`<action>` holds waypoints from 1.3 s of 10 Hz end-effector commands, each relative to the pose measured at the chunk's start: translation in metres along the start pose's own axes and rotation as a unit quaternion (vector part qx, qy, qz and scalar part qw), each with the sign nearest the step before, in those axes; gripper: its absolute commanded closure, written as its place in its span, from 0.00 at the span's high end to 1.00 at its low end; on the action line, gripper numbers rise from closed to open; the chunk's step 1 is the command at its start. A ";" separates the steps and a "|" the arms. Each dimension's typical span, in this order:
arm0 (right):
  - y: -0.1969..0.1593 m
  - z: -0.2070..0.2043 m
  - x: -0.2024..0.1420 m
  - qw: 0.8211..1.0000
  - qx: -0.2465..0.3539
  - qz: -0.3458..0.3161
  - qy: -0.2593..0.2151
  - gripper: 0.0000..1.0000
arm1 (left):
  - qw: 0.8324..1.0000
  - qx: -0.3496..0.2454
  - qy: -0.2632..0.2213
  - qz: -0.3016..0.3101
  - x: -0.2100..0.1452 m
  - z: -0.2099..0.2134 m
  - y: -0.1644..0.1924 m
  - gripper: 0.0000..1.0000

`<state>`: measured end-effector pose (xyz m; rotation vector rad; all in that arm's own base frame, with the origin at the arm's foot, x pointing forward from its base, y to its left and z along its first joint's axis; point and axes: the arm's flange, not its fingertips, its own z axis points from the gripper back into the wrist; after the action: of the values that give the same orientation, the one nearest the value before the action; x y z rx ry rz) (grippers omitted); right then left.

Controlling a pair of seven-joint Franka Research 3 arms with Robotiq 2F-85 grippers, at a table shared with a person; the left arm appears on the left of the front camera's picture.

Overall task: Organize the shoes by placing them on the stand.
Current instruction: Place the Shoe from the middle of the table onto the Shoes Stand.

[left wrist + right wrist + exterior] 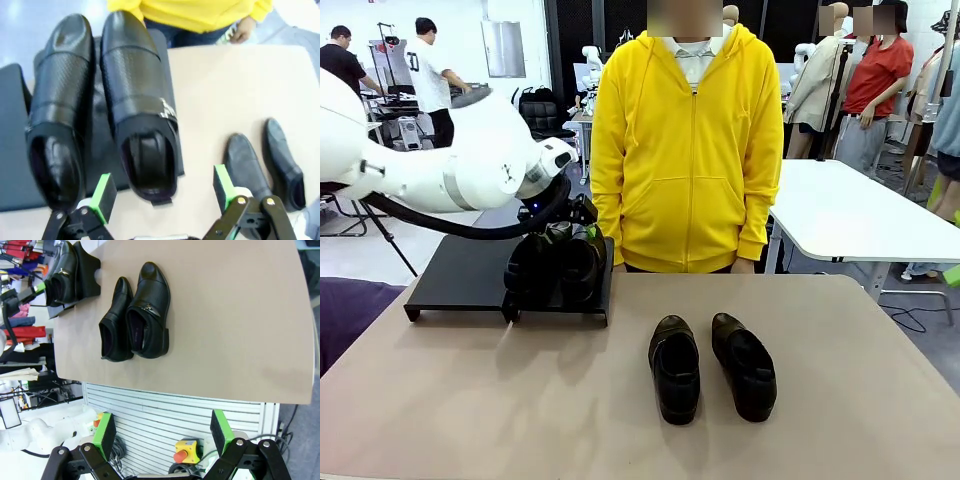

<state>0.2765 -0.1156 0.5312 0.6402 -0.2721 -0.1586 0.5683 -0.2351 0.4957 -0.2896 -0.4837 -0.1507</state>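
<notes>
Two shoes on the stand (pixel 555 268) rest side by side with a narrow gap between them at the right end of the stand (pixel 460 270), a low black platform whose left part is bare. In the left wrist view their heel openings face the camera and their toes point toward the person (pixel 690 150) in a yellow hooded top, who stands close against the far edge with a hand (pixel 242 31) hanging just past it.

The left gripper (pixel 164 186) hovers at the heel of the right-hand shoe. Its jaws are open, with the green pads (pixel 105 192) spread to either side of that heel and a gap on each side. The white left arm (pixel 440 160) reaches across the stand from the picture's left and hides part of the shoes in the front view.

Two shoes on the tabletop (pixel 710 368) lie near the middle, right of the stand and well apart from it, side by side with a narrow gap between them.

The right gripper (pixel 162 430) hangs off the table's near side, its jaws open and holding nothing. Below it are a white slatted panel (pixel 175 410) and a yellow box with a red button (pixel 185 452).

The tabletop (pixel 520 400) is plain matte beige. Behind it are a white table (pixel 850 210) and a busy workshop with other people.
</notes>
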 end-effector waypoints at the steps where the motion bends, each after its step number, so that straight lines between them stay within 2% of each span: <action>1: 0.002 0.003 0.002 1.000 0.007 0.005 0.000 1.00 | 0.997 -0.032 0.072 0.003 -0.025 0.056 0.004 1.00; 3: 0.002 0.003 0.002 1.000 0.007 0.005 0.000 1.00 | 0.980 -0.086 0.181 0.000 -0.046 0.111 0.024 1.00; 4: 0.002 0.003 0.002 1.000 0.007 0.005 0.000 1.00 | 0.962 -0.165 0.217 -0.009 -0.060 0.144 0.046 1.00; 5: 0.002 0.003 0.002 1.000 0.007 0.005 0.000 1.00 | 0.959 -0.196 0.201 0.025 -0.075 0.171 0.072 1.00; 6: 0.002 0.003 0.002 1.000 0.007 0.005 0.000 1.00 | 0.954 -0.248 0.157 0.062 -0.097 0.195 0.107 1.00; 8: 0.002 0.003 0.002 1.000 0.007 0.005 0.000 1.00 | 0.923 -0.350 0.046 0.152 -0.145 0.217 0.185 1.00; 9: 0.002 0.003 0.002 1.000 0.007 0.005 0.000 1.00 | 0.922 -0.328 0.049 0.201 -0.159 0.200 0.209 1.00; 10: 0.002 0.003 0.002 1.000 0.007 0.005 0.000 1.00 | 0.938 -0.307 0.114 0.111 -0.122 0.227 0.161 1.00; 13: 0.002 0.003 0.002 1.000 0.007 0.005 0.000 1.00 | 0.938 -0.307 0.114 0.111 -0.122 0.227 0.161 1.00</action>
<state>0.2766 -0.1155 0.5314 0.6397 -0.2720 -0.1584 0.3930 -0.0128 0.5885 -0.9346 -0.1705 -0.1111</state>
